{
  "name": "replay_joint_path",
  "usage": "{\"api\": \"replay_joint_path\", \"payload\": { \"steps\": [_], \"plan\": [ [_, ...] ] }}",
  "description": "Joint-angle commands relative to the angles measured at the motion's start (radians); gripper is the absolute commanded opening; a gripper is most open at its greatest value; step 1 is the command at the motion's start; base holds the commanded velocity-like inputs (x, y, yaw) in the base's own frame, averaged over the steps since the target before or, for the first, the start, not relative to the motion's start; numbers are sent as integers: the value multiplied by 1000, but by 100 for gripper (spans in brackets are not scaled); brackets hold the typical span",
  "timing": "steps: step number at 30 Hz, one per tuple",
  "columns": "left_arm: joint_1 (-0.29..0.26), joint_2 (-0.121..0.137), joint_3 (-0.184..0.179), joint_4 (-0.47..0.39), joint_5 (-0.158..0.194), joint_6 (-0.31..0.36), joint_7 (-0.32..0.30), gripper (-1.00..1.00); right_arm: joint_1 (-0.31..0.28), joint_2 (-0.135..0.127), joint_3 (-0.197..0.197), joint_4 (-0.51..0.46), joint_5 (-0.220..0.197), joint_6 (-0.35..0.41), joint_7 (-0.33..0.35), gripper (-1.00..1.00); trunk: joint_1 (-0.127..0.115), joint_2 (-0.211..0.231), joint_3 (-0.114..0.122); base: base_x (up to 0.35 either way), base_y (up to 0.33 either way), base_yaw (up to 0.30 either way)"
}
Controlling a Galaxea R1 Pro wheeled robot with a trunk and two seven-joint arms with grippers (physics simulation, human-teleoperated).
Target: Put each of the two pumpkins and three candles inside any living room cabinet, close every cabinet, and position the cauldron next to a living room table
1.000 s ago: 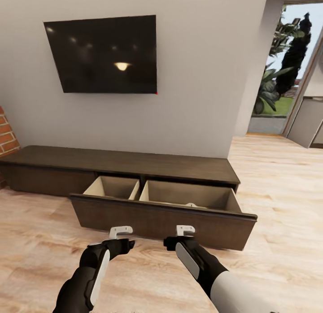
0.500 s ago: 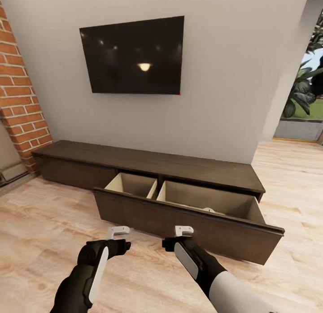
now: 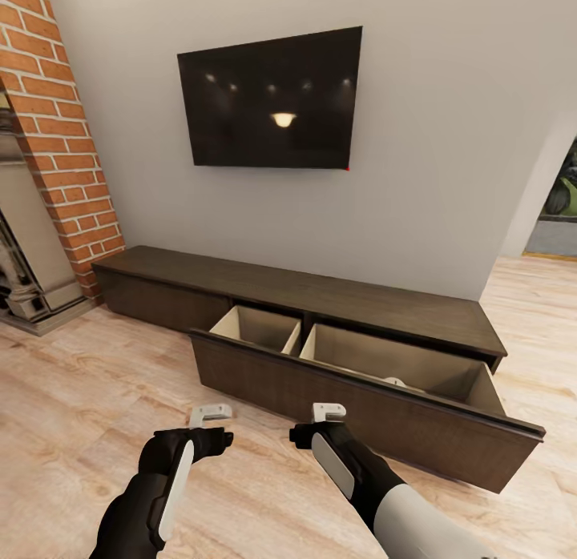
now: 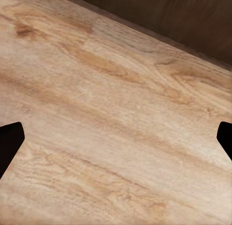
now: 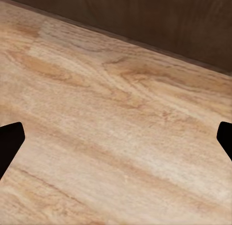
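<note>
As the robot's view swung leftward across the living room, the cabinet (image 3: 336, 303) slid toward the right of the head view and a brick column (image 3: 68, 134) came into sight at the left, with the wall-mounted television (image 3: 272, 98) shifting right as well; the things themselves had not moved, only the camera. The cabinet's long drawer (image 3: 361, 399) stood pulled out, its pale interior divided in two; a small pale shape, too hidden behind the drawer front to name, peeked over the edge in the right compartment. The left hand (image 3: 210, 415) and right hand (image 3: 328, 412) hung low over the wooden floor (image 3: 72, 399), just short of the drawer front; both wrist views showed their fingertips set wide apart with nothing between them. Judged from this, the robot was turning away from the cabinet, probably to fetch another item; the drawer was not yet closed.
</note>
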Motion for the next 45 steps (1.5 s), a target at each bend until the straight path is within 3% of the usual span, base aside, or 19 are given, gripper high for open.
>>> {"api": "replay_joint_path", "payload": {
  "steps": [1, 19, 31, 38, 45],
  "plan": [
    [-1, -1, 1, -1, -4, 4, -1, 100, -1, -1, 5, -2, -10, 2, -9, 100, 0, 0, -1, 0, 0, 4],
    [-1, -1, 1, -1, -4, 4, -1, 100, -1, 0, 5, -2, -10, 2, -10, 100, 0, 0, -1, 0, 11, 243],
    [-1, -1, 1, 0, -3, 4, -1, 100, -1, 1, 5, -3, -10, 0, -10, 100, 0, 0, -1, 98, 220, 285],
    [-1, -1, 1, 0, -2, 4, -1, 100, -1, 1, 7, -3, -8, -3, -11, 100, 0, 0, -1, -25, 293, 84],
    [-1, -2, 1, 0, -2, 1, -1, 100, -1, 1, 7, -3, -8, -1, -11, 100, 0, 0, -1, -25, 74, 253]
  ]
}}
